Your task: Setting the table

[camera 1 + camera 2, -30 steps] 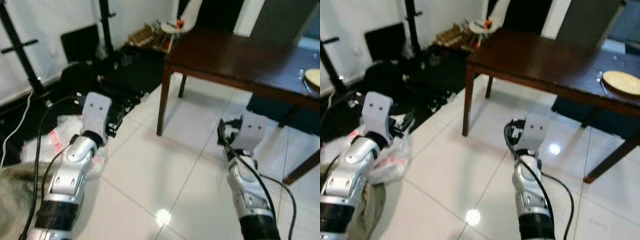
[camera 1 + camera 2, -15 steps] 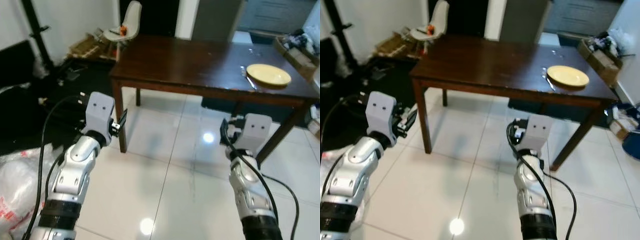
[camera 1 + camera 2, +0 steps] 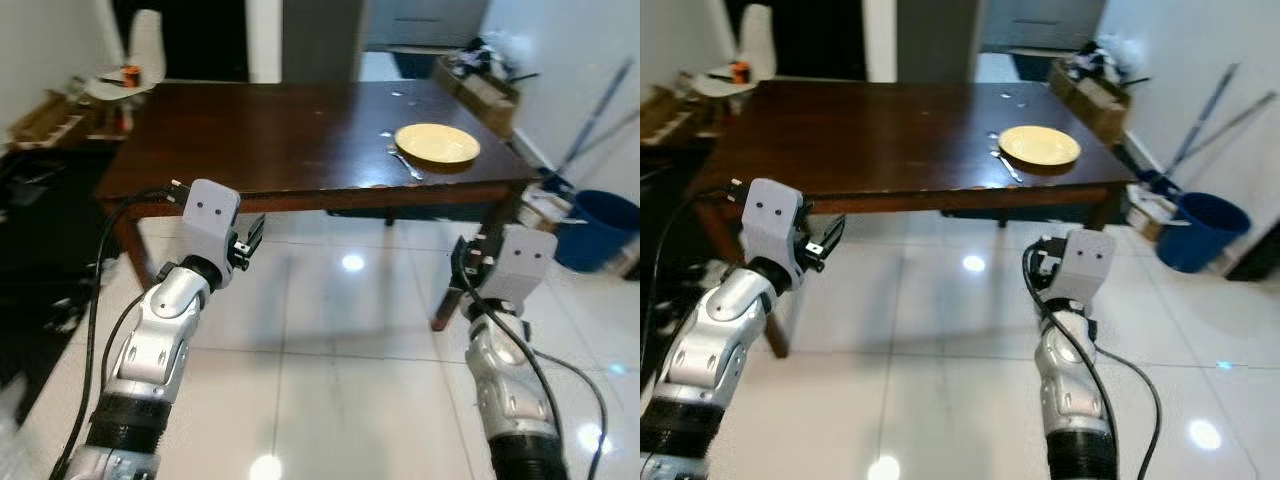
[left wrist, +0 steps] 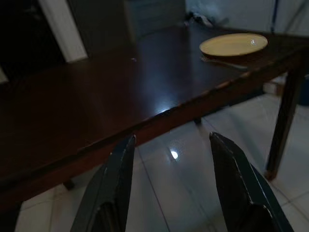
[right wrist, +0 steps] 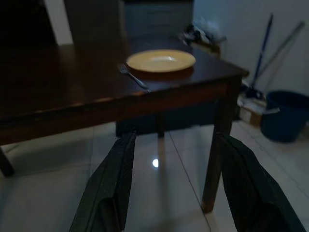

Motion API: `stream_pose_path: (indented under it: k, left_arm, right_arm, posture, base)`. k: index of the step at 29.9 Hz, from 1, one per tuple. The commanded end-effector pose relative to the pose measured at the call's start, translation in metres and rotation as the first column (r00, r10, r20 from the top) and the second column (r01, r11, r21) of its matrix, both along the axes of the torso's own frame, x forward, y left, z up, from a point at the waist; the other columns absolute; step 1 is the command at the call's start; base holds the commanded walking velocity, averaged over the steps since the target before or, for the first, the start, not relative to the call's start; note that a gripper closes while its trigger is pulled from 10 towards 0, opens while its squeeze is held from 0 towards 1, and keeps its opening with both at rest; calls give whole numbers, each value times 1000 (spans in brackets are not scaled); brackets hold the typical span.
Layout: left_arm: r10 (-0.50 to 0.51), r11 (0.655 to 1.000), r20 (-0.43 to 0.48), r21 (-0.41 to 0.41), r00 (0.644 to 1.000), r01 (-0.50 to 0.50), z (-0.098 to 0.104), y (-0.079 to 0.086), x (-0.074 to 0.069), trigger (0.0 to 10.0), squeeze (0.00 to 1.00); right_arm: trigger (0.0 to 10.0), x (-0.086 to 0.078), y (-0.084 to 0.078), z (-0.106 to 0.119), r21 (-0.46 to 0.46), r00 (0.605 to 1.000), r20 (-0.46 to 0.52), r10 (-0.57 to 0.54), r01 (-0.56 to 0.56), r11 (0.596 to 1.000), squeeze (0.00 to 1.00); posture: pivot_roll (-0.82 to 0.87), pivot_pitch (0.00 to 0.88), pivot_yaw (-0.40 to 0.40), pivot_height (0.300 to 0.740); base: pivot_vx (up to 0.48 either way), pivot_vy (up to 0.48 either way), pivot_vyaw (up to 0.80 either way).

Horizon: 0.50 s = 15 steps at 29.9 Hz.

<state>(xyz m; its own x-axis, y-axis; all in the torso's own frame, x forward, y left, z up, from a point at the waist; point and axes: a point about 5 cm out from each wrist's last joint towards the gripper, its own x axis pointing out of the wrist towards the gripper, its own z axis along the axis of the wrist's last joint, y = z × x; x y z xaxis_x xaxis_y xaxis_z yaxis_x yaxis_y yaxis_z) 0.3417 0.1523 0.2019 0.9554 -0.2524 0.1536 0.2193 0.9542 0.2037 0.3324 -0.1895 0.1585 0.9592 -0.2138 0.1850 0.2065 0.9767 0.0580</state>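
A dark wooden table (image 3: 270, 130) stands ahead of me. Near its right end lies a yellow plate (image 3: 436, 144), and a fork (image 3: 405, 165) rests just left of it. The plate (image 5: 161, 60) and fork (image 5: 133, 77) are also in the right wrist view, close to the table's corner. My left gripper (image 4: 172, 139) is open and empty, held in front of the table's near edge, below its top. At the same height, before the right corner leg, my right gripper (image 5: 176, 137) is open with nothing between its fingers.
A blue bucket (image 3: 598, 230) and leaning mop handles (image 3: 592, 118) stand against the right wall. Boxes and clutter (image 3: 478, 78) sit behind the table's far right. At the far left is a white chair (image 3: 135, 60). Glossy white tiles (image 3: 340, 370) lie between me and the table.
The whole picture has swung to the left, so the camera turned: the table now lies squarely ahead and the bucket has come into view. Both arms keep the same pose.
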Motion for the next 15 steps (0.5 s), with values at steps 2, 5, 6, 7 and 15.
stream_pose_path:
  k: [2, 5, 6, 7, 15]
  left_arm:
    - [-11, 1000, -4, -1, 1000, 11, -1, -3, 0, 10000, 0]
    - [-12, 1000, -4, -1, 1000, 12, -1, -4, 1, 10000, 0]
    - [-12, 1000, -4, -1, 1000, 12, -1, -4, 1, 10000, 0]
    - [-13, 1000, -5, -1, 1000, 13, -1, -4, 1, 10000, 0]
    - [-18, 1000, -4, -2, 1000, 18, -1, -6, 1, 10000, 0]
  right_arm:
    - [10000, -2, -5, -2, 4, 1000, -10, -19, 19, 1000, 0]
    - [10000, -2, -5, -2, 1, 1000, -10, -21, 21, 1000, 0]
    - [10000, -2, -5, -2, 0, 1000, -10, -21, 21, 1000, 0]
    - [10000, -2, -6, -2, -1, 1000, -10, -24, 23, 1000, 0]
    - [10000, -2, -5, -1, -4, 1000, -6, -30, 30, 1000, 0]
  posture:
    - [15, 0, 76, 740]
    - [13, 0, 77, 740]
    - [13, 0, 78, 740]
    - [13, 0, 78, 740]
    - [12, 0, 83, 740]
  base:
    - [480, 0, -731]
    - [480, 0, -733]
    - [480, 0, -738]
    - [480, 0, -738]
    - [480, 0, -225]
